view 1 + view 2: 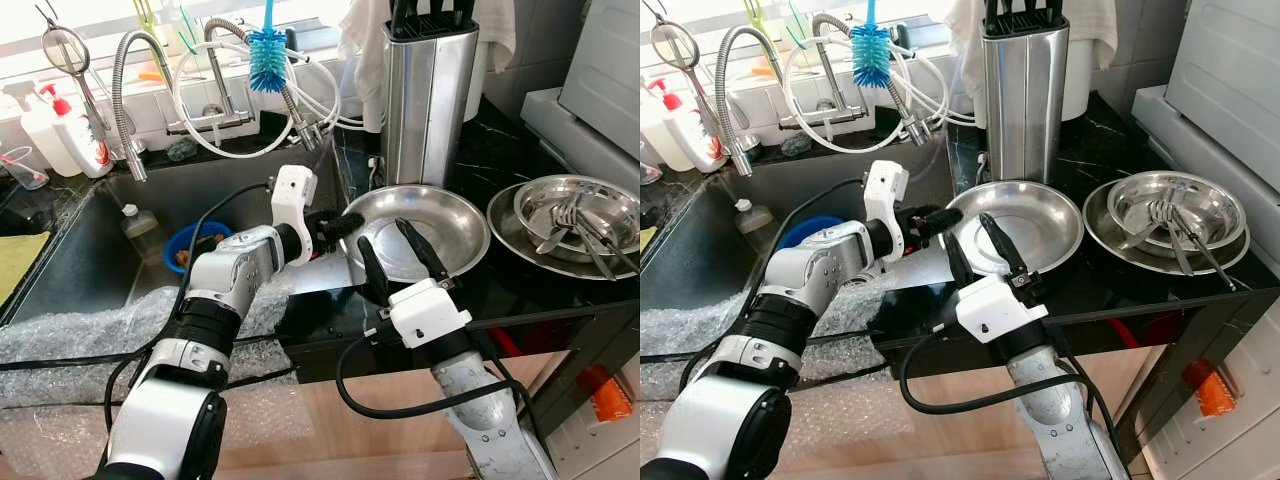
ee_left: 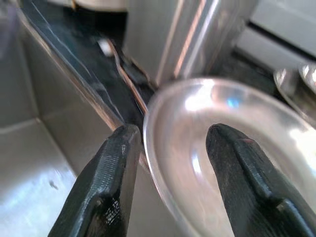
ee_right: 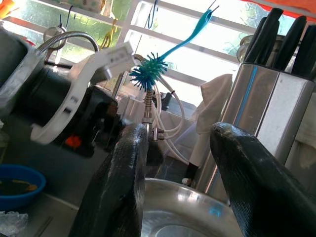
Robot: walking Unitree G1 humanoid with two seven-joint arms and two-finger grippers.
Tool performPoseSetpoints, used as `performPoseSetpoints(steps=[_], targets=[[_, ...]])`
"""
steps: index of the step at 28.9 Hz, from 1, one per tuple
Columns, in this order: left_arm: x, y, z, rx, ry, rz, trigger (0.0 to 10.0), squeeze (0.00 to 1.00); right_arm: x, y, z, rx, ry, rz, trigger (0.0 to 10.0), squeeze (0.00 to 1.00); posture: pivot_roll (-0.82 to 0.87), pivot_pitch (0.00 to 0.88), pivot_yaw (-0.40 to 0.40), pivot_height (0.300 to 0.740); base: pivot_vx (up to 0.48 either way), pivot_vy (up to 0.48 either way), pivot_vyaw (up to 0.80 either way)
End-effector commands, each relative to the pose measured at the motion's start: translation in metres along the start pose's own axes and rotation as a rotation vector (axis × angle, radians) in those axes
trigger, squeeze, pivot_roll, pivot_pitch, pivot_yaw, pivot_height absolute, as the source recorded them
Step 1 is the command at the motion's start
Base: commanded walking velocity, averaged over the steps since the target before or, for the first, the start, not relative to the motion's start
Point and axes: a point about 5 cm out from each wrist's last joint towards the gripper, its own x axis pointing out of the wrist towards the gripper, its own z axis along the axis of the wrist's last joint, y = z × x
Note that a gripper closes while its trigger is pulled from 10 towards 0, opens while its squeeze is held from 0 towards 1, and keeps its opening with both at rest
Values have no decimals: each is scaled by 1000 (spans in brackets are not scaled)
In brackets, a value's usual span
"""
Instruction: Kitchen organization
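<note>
A steel bowl [image 1: 425, 228] is seen on the black counter [image 1: 490, 160] beside the sink [image 1: 90, 250], in front of the knife block [image 1: 425, 95]. Its left rim is straddled by the left gripper [image 2: 168, 163], fingers apart; contact cannot be made out. The right gripper [image 1: 400, 255], jaws spread, is held over the bowl's near edge. More bowls [image 1: 575, 215] with cutlery are cut off at right.

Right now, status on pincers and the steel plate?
Left pincer open, straddling steel plate rim at sink side. Right pincer open over plate's near edge. Knife block close behind.
</note>
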Motion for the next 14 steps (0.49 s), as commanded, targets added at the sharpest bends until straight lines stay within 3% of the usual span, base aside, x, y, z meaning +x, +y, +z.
performPoseSetpoints(steps=[1,14], targets=[[-2,6,7,9,-18,27,10000,0,4,2,3,3,-19,1,10000,0,-49,26,173,740,0,0,0],[-2,5,-8,36,67,8,10000,0,4,4,3,6,-17,4,10000,0,-49,27,174,740,0,0,0]])
